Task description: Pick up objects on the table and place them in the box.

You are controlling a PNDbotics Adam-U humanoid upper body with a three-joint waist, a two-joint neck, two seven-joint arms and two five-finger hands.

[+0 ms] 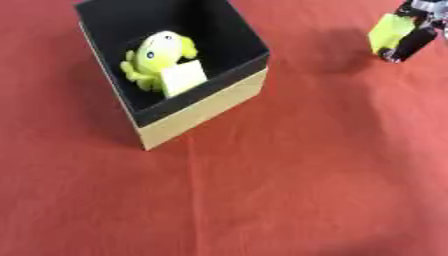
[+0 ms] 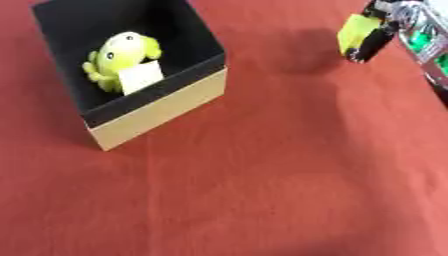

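A box point(image 1: 206, 102) with black inner walls and tan outer sides stands at the upper left on the red cloth. Inside it lie a yellow-green plush toy point(image 1: 159, 50) and a pale yellow block point(image 1: 183, 77) leaning against it. At the upper right my right hand point(image 2: 378, 36) is down at the cloth with its black fingers curled round a yellow-green object point(image 2: 354, 30). Its shadow falls on the cloth to the left of it. The hand is well to the right of the box. My left hand does not show.
Red cloth point(image 1: 289, 175) covers the whole table, with a crease running down from the box's front side. Part of my right forearm point(image 2: 422, 40), silver with green parts, shows at the right edge.
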